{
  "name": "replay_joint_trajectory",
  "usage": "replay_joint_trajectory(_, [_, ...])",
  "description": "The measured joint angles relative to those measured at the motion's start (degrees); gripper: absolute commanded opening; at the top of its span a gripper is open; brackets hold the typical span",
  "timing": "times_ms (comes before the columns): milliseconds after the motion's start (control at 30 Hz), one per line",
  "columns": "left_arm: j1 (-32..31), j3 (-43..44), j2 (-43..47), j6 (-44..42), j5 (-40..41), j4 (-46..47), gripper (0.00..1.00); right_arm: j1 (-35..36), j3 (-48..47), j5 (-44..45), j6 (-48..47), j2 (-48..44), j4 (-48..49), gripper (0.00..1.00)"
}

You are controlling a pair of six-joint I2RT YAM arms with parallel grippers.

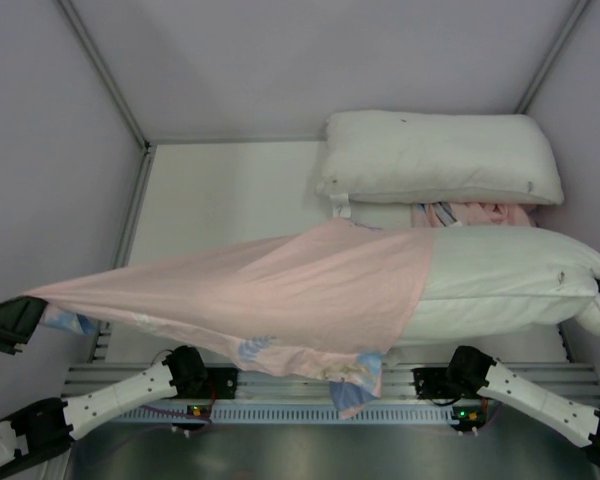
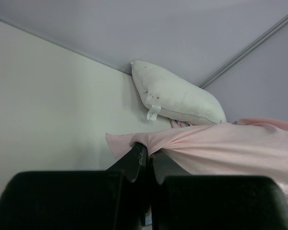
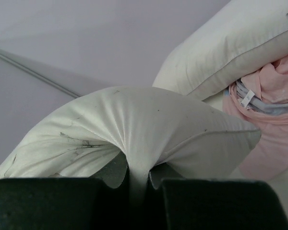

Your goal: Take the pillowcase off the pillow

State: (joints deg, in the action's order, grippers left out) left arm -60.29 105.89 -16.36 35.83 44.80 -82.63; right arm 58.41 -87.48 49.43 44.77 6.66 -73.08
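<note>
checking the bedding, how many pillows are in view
2. One pillow stretches across the front, left part inside the pillowcase; the tagged pillow sits behind it at the back. None seems hidden.

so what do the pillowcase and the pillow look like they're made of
pillowcase: thin matte woven cloth, maybe cotton or polyester; it pulls taut into fine creases. pillow: matte white cloth shell over soft stuffing, judging by its plump shape and puckered pinch.
</note>
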Motion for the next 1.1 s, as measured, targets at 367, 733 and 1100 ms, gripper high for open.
replay_joint_trajectory(367, [0.02,1.36,0.74,-0.59,0.09,-0.37,0.0,0.11,-1.46,1.22,-0.15,-0.96,-2.4,0.0])
replay_joint_trajectory(733, [1.01,3.93,1.88,-1.95,5.68,-0.52,0.0,0.2,-5.03,9.7,-1.38,-4.2,-4.85,0.0])
replay_joint_trajectory(1100, [1.51,1.6,3.02,-1.97,10.56,-0.04,0.0,0.59,-3.34,16.94,-1.11,-5.16,-7.06,0.0])
